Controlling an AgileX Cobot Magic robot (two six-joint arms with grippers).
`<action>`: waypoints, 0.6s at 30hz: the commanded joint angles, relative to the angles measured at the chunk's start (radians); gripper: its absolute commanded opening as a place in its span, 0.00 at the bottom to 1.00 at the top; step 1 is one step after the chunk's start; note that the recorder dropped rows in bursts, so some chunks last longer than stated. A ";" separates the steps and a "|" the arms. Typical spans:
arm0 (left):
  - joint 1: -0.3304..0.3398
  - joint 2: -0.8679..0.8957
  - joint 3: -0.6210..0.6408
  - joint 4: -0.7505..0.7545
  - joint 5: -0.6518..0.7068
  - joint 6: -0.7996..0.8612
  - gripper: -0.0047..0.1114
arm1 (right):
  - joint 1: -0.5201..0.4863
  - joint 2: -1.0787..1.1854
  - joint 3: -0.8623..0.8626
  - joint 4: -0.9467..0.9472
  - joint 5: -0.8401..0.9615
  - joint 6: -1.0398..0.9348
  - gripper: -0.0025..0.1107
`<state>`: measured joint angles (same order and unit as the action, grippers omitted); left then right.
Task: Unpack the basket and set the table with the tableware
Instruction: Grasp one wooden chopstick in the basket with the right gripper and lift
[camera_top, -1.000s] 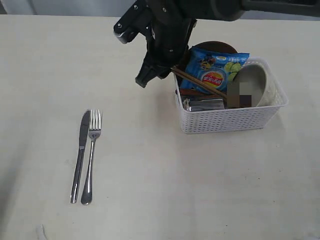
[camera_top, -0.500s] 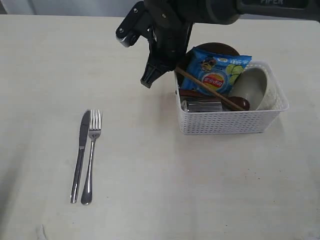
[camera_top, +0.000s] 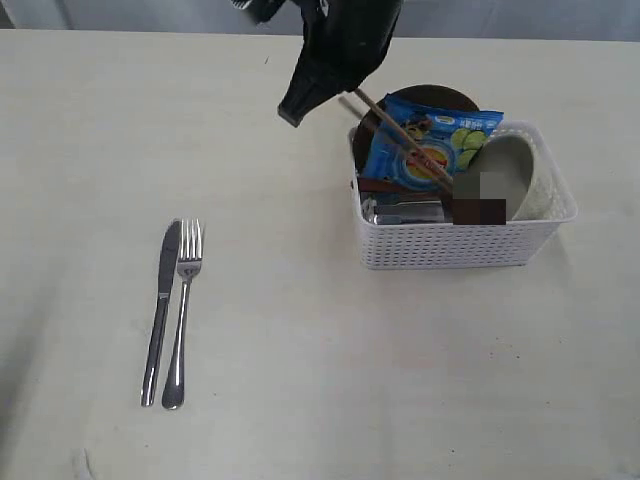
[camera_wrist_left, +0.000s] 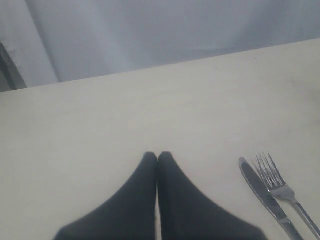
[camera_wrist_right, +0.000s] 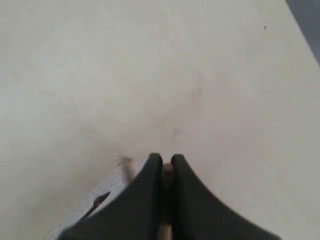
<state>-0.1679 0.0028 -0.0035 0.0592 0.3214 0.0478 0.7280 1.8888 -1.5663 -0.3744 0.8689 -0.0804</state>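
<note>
My right gripper (camera_top: 293, 108) is shut on one of the wooden chopsticks (camera_top: 400, 137), whose top end shows between its fingertips (camera_wrist_right: 167, 160). The chopsticks slant down into the white perforated basket (camera_top: 460, 245), their lower ends still inside it. The basket also holds a pale grey-green bowl (camera_top: 505, 170), a round brown plate (camera_top: 432, 95), a steel cup (camera_top: 405, 210) and a dark red-brown spoon (camera_top: 385, 186). A steel knife (camera_top: 160, 310) and fork (camera_top: 183, 310) lie side by side on the cream table (camera_top: 300, 340). My left gripper (camera_wrist_left: 157, 156) is shut on nothing, well above the table.
A blue chip bag (camera_top: 425, 135) stands in the basket behind the chopsticks. A corner of the basket (camera_wrist_right: 85, 212) shows beside the right fingers. The table's far edge (camera_wrist_left: 150, 70) meets a grey backdrop.
The right gripper has risen and moved toward the far side, pulling one chopstick up to a steeper slant. Knife, fork and basket have not moved.
</note>
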 joint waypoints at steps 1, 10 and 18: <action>-0.007 -0.003 0.003 -0.011 -0.002 0.002 0.04 | -0.002 -0.074 -0.002 0.005 0.004 0.004 0.02; -0.007 -0.003 0.003 -0.011 -0.002 0.002 0.04 | -0.002 -0.162 -0.004 0.009 0.027 0.004 0.02; -0.007 -0.003 0.003 -0.011 -0.002 0.002 0.04 | -0.002 -0.265 -0.004 -0.023 0.125 0.023 0.02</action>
<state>-0.1679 0.0028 -0.0035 0.0592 0.3214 0.0478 0.7280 1.6656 -1.5663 -0.3756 0.9571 -0.0785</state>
